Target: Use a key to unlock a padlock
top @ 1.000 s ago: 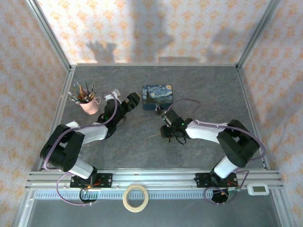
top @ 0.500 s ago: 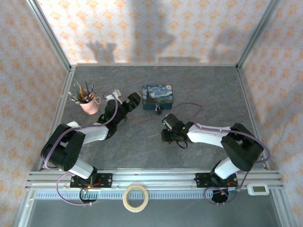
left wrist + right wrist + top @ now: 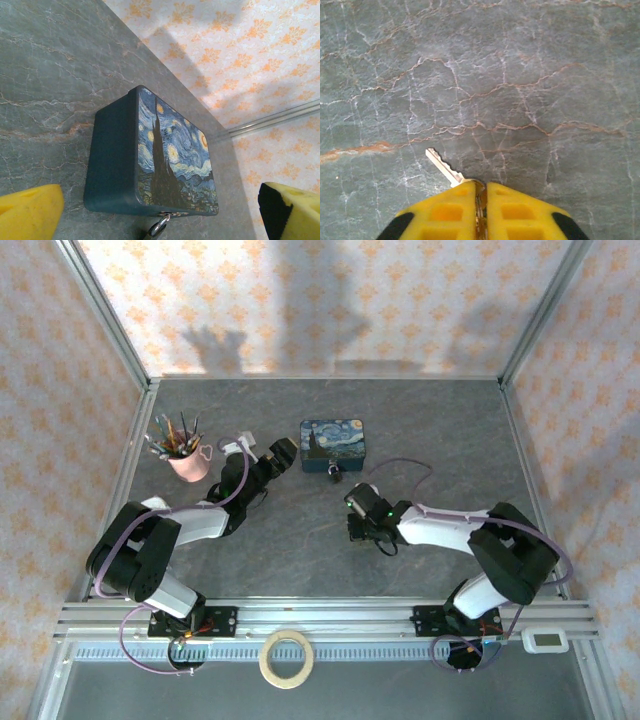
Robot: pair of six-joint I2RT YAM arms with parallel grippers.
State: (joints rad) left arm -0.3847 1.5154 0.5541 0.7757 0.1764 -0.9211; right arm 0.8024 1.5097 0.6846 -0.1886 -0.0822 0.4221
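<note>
Yellow right fingers [image 3: 450,215] are pressed together on the head of the small thin silvery key [image 3: 442,167], and the key's blade sticks out from between their tips, up and to the left in the right wrist view, just above the grey marbled desk [image 3: 530,75]. Opposite them, the yellow left fingers [image 3: 27,212] stand spread wide and hold nothing; the blue rectangular tin with the starry-night painting [image 3: 172,160] lies just ahead of them on the desk with its lid shut. At the tin's near edge sits the tiny dark padlock [image 3: 333,472], touching the tin; the left wrist view catches its silvery shackle loop at the tin's lower rim, though how it hooks on is too small to tell. From above, the right fingers and the key are on the near side of the tin, near the padlock but apart from it. Far to the left stands a pink mug [image 3: 190,465] holding a bunch of paintbrushes [image 3: 175,433], upright and fanned out. A roll of pale tape [image 3: 286,658] lies on the rail between the arm bases.
</note>
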